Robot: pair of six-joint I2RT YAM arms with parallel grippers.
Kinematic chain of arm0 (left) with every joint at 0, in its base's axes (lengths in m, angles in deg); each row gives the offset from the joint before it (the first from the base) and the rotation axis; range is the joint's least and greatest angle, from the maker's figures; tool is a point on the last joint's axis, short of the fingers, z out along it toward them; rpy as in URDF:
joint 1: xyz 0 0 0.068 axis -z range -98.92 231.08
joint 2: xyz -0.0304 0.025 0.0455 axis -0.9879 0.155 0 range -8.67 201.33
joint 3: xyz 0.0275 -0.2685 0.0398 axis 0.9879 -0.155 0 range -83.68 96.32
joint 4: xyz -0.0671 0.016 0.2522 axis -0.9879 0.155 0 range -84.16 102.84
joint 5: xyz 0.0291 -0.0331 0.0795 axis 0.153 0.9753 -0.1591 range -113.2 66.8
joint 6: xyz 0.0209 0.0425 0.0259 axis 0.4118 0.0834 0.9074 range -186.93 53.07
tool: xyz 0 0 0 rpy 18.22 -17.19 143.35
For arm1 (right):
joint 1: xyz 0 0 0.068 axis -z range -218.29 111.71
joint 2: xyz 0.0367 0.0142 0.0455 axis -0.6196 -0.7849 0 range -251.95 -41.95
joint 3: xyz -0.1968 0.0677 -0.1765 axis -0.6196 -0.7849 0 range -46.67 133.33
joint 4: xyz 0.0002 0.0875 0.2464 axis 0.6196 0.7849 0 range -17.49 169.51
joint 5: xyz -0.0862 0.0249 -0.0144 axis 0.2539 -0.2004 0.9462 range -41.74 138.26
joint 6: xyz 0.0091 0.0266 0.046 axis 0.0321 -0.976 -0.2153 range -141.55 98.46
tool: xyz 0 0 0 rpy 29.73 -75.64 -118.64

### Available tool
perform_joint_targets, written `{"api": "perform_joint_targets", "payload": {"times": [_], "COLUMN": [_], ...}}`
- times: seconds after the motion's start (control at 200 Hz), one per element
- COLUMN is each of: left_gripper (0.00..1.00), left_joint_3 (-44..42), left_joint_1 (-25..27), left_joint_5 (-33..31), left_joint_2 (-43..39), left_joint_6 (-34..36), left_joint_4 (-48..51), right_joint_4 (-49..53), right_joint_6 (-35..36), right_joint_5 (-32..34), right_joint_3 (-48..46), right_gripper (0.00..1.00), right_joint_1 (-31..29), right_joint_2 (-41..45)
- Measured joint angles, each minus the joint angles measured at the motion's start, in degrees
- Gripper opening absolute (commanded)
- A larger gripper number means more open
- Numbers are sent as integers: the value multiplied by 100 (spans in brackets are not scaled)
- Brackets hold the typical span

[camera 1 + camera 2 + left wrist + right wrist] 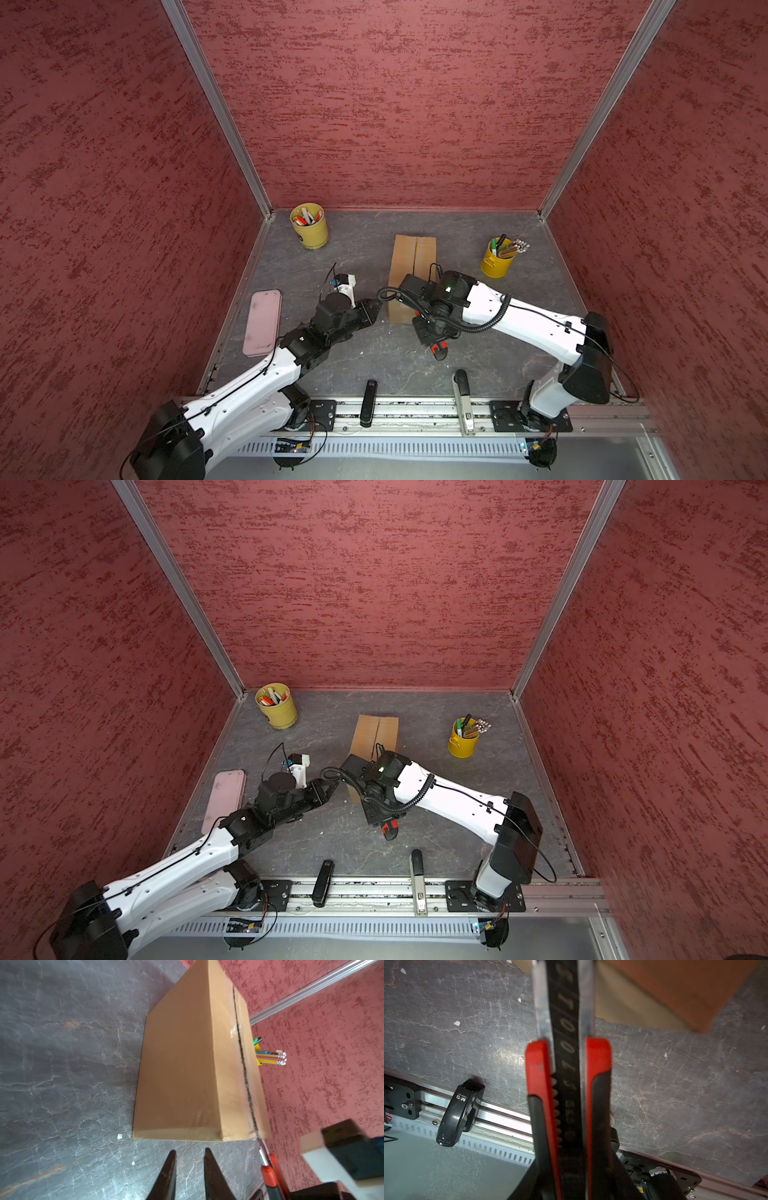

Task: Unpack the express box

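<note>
The express box (409, 259) sits shut a little right of the middle of the tabletop (357, 266), towards the far edge, with its long sides running from near to far. Its top flaps lie flat along the centre seam (243, 1059), so from here the job looks to be at the slitting stage, with nothing taken out yet. The right end effector (434, 340) is clamped on a red and black utility knife (566, 1059). In the left wrist view the blade end comes close to the near end of that seam, though I cannot tell whether it touches the cardboard. The right arm comes in from the near right corner with its elbow high. Its forearm hangs over the near end of the box and its wrist is bent down towards the near edge. The left arm stretches low from the near left corner. The left end effector (190, 1151) is empty, its fingers nearly together with a narrow gap, just short of the box's near left corner. Next, I'd guess, the blade must be set on the seam and drawn along it, while the left arm steadies the box against sliding.
</note>
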Motion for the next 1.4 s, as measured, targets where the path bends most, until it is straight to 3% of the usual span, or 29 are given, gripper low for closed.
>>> {"api": "perform_joint_targets", "payload": {"times": [0.386, 0.646, 0.837, 0.972, 1.137, 1.403], "left_gripper": [24, 23, 23, 23, 22, 21], "left_joint_3": [164, 214, 280, 297, 302, 586], "left_joint_1": [446, 678, 503, 79, -326, -334], "left_joint_5": [98, -61, -264, -280, -168, 66], "left_joint_2": [846, 776, 61, -105, 240, 1202], "left_joint_6": [111, 149, 256, 326, 420, 540], "left_joint_4": [-605, -625, -50, 125, 39, -481], "right_joint_4": [-15, -15, -15, -20, -24, -28], "right_joint_6": [0, 0, 0, 0, 0, 0], "right_joint_5": [-20, -20, -20, -22, -22, -61], "right_joint_3": [0, 0, 0, 0, 0, 0], "right_gripper": [0, 0, 0, 0, 0, 0], "right_joint_1": [0, 0, 4, 9, 9, 11], "right_joint_2": [0, -2, -2, -2, -2, -2]}}
